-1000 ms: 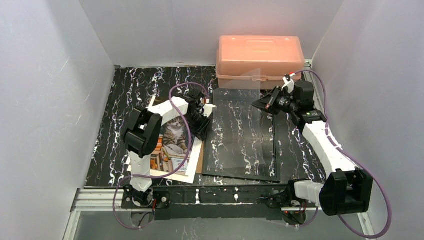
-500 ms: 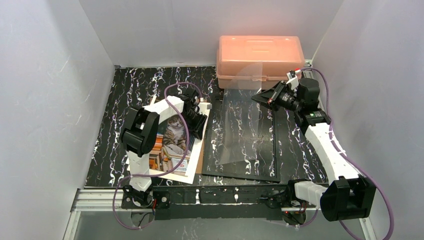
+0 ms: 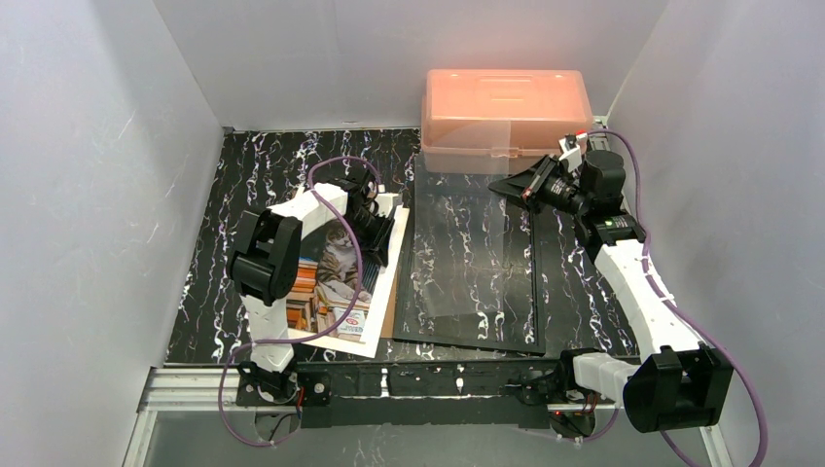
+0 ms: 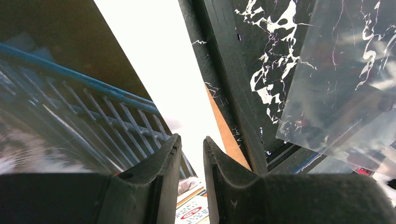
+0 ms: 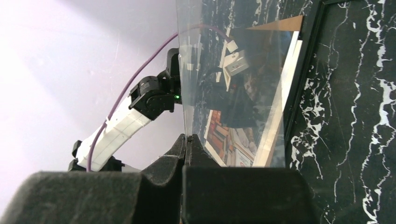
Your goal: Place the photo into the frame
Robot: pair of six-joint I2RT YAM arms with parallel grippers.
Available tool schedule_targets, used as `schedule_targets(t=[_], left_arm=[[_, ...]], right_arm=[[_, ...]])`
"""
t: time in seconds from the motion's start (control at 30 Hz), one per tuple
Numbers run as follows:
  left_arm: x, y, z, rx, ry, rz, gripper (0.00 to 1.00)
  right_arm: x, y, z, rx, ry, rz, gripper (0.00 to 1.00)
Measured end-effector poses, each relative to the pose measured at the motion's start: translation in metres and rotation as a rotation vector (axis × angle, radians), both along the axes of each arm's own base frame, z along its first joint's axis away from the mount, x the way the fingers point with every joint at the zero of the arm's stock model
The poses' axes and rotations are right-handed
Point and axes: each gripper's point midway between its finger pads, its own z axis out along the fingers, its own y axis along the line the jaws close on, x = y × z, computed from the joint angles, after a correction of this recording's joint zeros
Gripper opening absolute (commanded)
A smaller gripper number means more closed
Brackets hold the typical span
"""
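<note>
- Worktop point(image 3: 253, 195): black with white veining; carries all items.
- Pink box point(image 3: 504, 102): lid closed, at the far edge.
- Frame point(image 3: 467, 341): black, lying flat right of centre, its far end just before the Pink box.
- Glass pane point(image 3: 457, 243): clear sheet over the Frame opening, its far right corner raised.
- Photo point(image 3: 336, 263): cat print face up, just left of the Frame, on a brown backing board point(image 3: 386, 316).
- Right gripper point(image 5: 187, 137): jaws pressed together on the Glass pane's edge.
- Left gripper point(image 4: 192, 139): at the Photo's right edge, about midway along it. Jaws stand slightly apart with the white border between them; actual grip cannot be told.

No legible text, print on photo point(image 4: 154, 60) blurred
</note>
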Motion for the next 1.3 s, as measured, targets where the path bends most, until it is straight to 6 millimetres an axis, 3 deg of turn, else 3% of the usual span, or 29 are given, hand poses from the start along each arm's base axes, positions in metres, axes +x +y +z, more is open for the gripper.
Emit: schedule_targets(t=[0.77, 1.0, 1.1, 1.3], left_arm=[[0.000, 0.000, 0.000, 0.002, 0.003, 0.007, 0.23], [0.002, 0.002, 0.000, 0.008, 0.006, 0.026, 0.21], [0.006, 0.007, 0.001, 0.006, 0.015, 0.063, 0.22], [0.023, 0.024, 0.002, -0.006, 0.023, 0.172, 0.22]], right_arm=[[-0.018, 0.002, 0.020, 0.186, 0.054, -0.031, 0.01], [-0.022, 0.001, 0.010, 0.209, 0.096, -0.041, 0.01], [-0.023, 0.001, 0.003, 0.224, 0.129, -0.050, 0.01], [-0.023, 0.001, 0.011, 0.248, 0.128, -0.052, 0.01]])
